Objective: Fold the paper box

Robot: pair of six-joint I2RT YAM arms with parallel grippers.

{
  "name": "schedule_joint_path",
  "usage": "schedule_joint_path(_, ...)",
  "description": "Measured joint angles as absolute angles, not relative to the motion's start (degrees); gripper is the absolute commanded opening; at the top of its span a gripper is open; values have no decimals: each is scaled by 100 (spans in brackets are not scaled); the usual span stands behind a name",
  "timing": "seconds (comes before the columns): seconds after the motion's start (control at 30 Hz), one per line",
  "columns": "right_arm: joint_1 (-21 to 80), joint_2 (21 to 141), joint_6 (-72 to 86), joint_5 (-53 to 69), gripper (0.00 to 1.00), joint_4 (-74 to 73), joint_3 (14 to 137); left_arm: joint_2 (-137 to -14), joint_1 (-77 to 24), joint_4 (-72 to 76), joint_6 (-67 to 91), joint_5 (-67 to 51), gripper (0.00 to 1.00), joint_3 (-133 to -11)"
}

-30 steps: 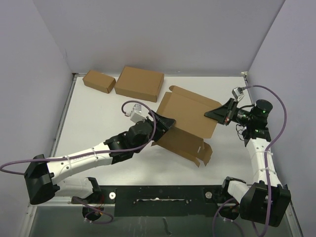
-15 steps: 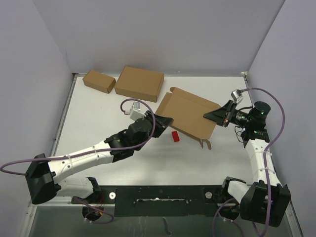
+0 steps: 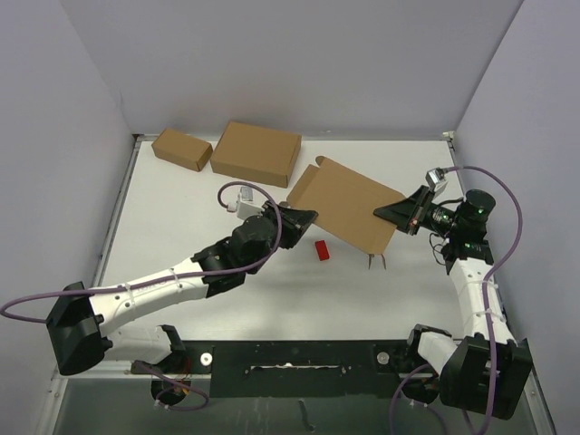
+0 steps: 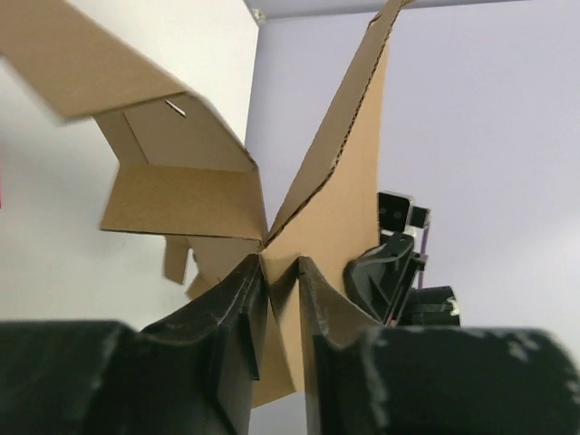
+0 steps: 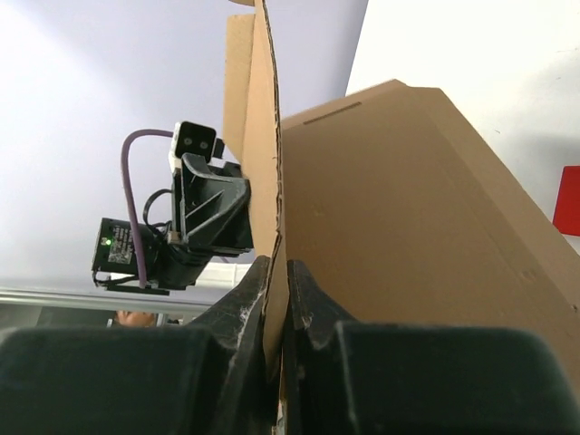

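Observation:
The paper box [image 3: 346,210] is a thin brown mailer held off the table, tilted, between both arms. My left gripper [image 3: 308,217] is shut on its left edge; in the left wrist view the fingers [image 4: 243,288] pinch a cardboard panel [image 4: 335,208] from both sides. My right gripper [image 3: 382,211] is shut on the right edge, and the right wrist view shows the thin panel [image 5: 268,163] clamped between its jaws. Notched flaps [image 3: 375,262] hang below the front right corner. The box's underside is hidden in the top view.
A small red object [image 3: 321,250] lies on the white table under the box's front edge. Two other brown cardboard boxes stand at the back left: a small one [image 3: 181,149] and a larger one [image 3: 256,152]. Walls enclose the table on three sides.
My left gripper closed on the box's left edge. The front panel that hung below the box swung back under it, uncovering the red object. The right gripper kept its hold.

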State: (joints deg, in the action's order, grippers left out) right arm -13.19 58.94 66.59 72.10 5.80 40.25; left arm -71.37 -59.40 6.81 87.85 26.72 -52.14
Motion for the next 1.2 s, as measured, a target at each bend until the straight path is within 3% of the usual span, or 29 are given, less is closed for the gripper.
schedule_joint_path(0.17, -1319, 5824, 6742, 7269, 0, 731, 4025, -7137, -6038, 705, 8919, 2447, 50, -5024)
schedule_joint_path(0.27, -1321, 5826, 6770, 7249, 0, 781, 4025, -7137, -6292, 764, 9017, 2405, 60, -4950)
schedule_joint_path(0.73, -1352, 5826, 6799, 7164, 0, 899, 3876, -8108, -7050, 1334, 9282, 2587, 63, -5157)
schedule_joint_path(0.93, -1352, 5793, 6794, 7140, 0, 895, 3824, -8171, -7081, 1435, 9321, 2842, 58, -5391)
schedule_joint_path(1.2, -1358, 5631, 6781, 7065, 0, 891, 3756, -8379, -7081, 1476, 9426, 3041, 26, -5513)
